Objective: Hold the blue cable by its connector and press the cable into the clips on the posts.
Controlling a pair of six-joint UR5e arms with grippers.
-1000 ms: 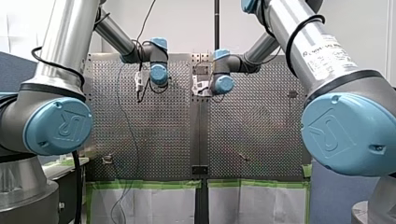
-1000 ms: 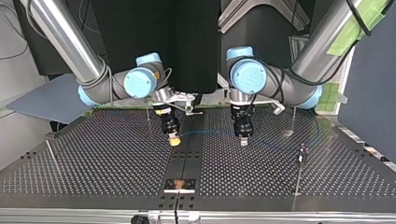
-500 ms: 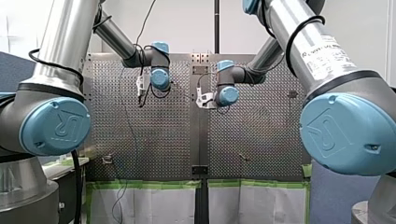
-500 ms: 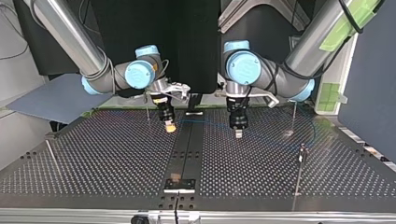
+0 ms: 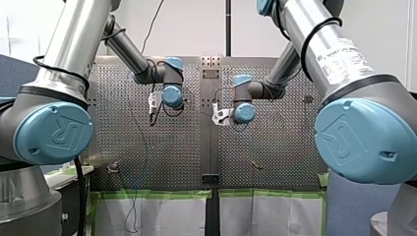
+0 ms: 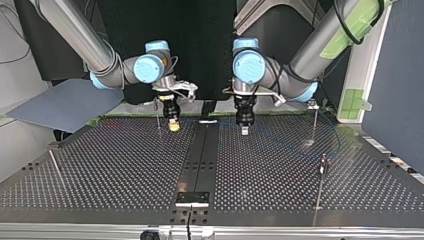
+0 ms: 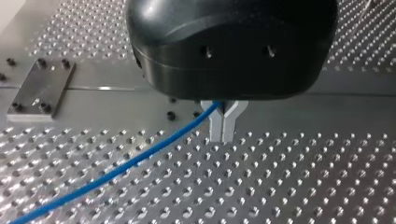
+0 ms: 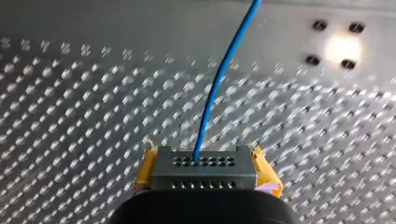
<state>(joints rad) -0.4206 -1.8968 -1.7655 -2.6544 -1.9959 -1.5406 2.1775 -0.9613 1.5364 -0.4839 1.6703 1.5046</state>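
Table (image 6: 125, 165): bare perforated metal, the studs glint; the centre strip is smoother, with a satin finish.
Cable (image 7: 116, 168): blue plastic jacket, smooth, slight sheen.
Left gripper (image 7: 223, 136): body of black plastic, satin with soft highlights. Fingers (image 7: 215, 126) are pale grey metal, matt.
Right gripper (image 8: 204, 164): pads (image 8: 145, 170) are yellow, rubbery-looking, dull.
Connector (image 8: 224, 179): grey, matt, metal-looking, 2 rows of small holes.
Arms (image 5: 74, 44): silver metal tubes, brushed, bright reflections. Joint caps (image 5: 54, 132) are blue plastic, smooth, semi-gloss.
Plate (image 7: 39, 88): flat metal, satin, 4 dark screws.
Posts (image 6: 320, 185): thin, light grey; material cannot be told.
Tape (image 5: 152, 194) on the table's edge: green, matt.
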